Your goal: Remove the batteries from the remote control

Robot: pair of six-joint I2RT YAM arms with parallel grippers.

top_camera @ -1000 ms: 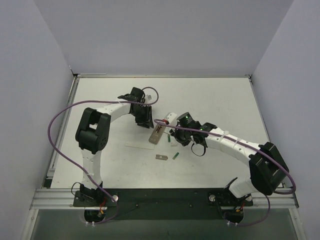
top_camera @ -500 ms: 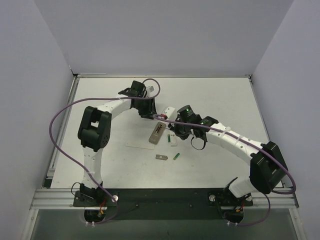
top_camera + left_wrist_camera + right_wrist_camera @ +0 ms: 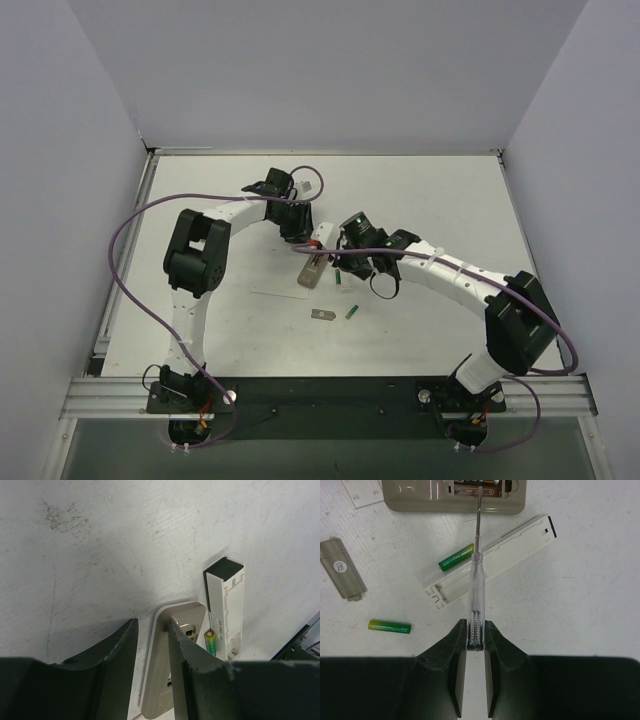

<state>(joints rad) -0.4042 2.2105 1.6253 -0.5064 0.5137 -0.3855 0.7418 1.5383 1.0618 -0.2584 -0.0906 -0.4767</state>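
**Step in hand:** prying the last cell from the slim tan-grey rectangular plastic remote control (image 3: 420, 501). It lies on the white table (image 3: 580, 630) at 12 o'clock of the right gripper (image 3: 475, 625). That pincer is clamped on a clear-handled screwdriver (image 3: 475, 580), whose metal tip sits in the remote control's dark recessed slot (image 3: 470, 489). Something gold-green shows in the slot beside the tip. It is judged to be a cell not yet removed, though the frame edge cuts it off.

**Removed so far:** two of the small green cylindrical batteries (image 3: 456, 557) lie loose on the table. One is at 11 o'clock of the right gripper, touching a white plastic bar with a black end cap (image 3: 510, 545). The other is at 9 o'clock. A small flat grey plate (image 3: 342, 569) lies at 10 o'clock.

**Left gripper** (image 3: 152, 626)**:** it stands at the remote control's end with jaws apart. One finger (image 3: 185, 650) overlaps the casing and a sliver of table shows beside the other, so no clamp is confirmed.

**Next move:** it calls for levering the tip up under the cell's end while the left gripper braces the casing against sliding.
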